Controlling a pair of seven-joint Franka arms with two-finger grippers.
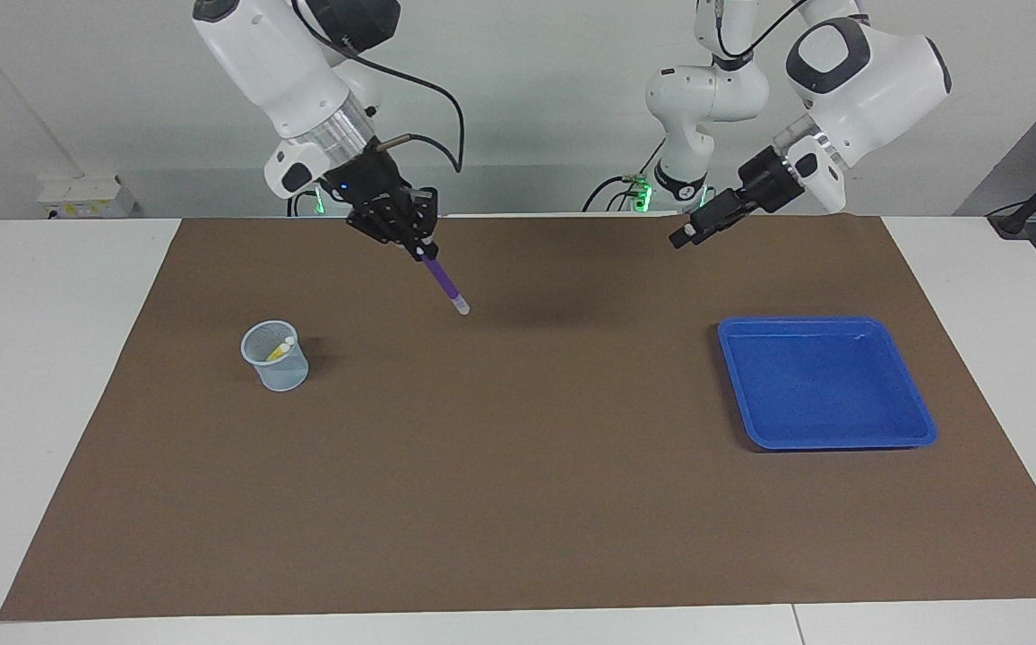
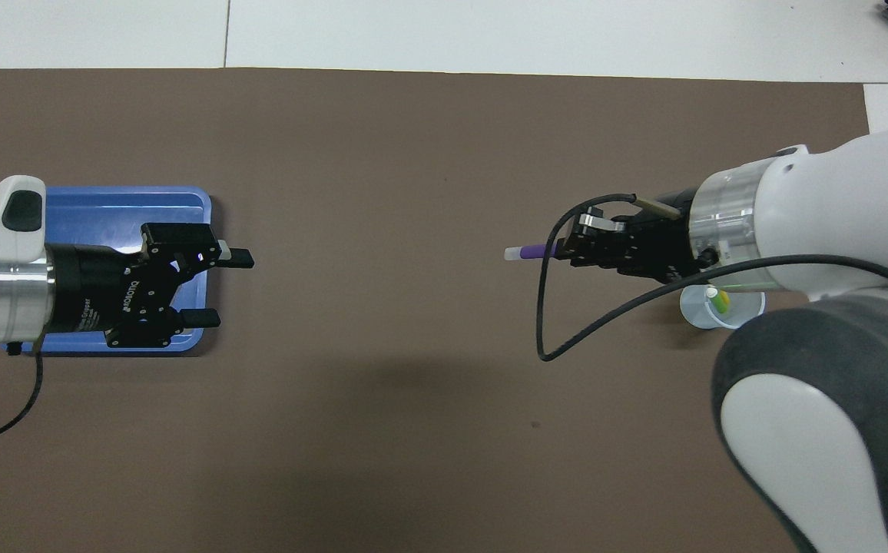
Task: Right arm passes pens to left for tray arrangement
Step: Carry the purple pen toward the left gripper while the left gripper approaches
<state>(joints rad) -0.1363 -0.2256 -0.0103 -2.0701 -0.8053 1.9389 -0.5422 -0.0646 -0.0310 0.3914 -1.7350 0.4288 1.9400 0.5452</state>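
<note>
one purple pen (image 1: 443,279) held, two pens (image 2: 719,299) in cup (image 1: 276,358)

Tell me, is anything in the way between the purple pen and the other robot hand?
No. The purple pen hangs from the right gripper, and only bare brown mat lies below the gap to the open left gripper.
</note>
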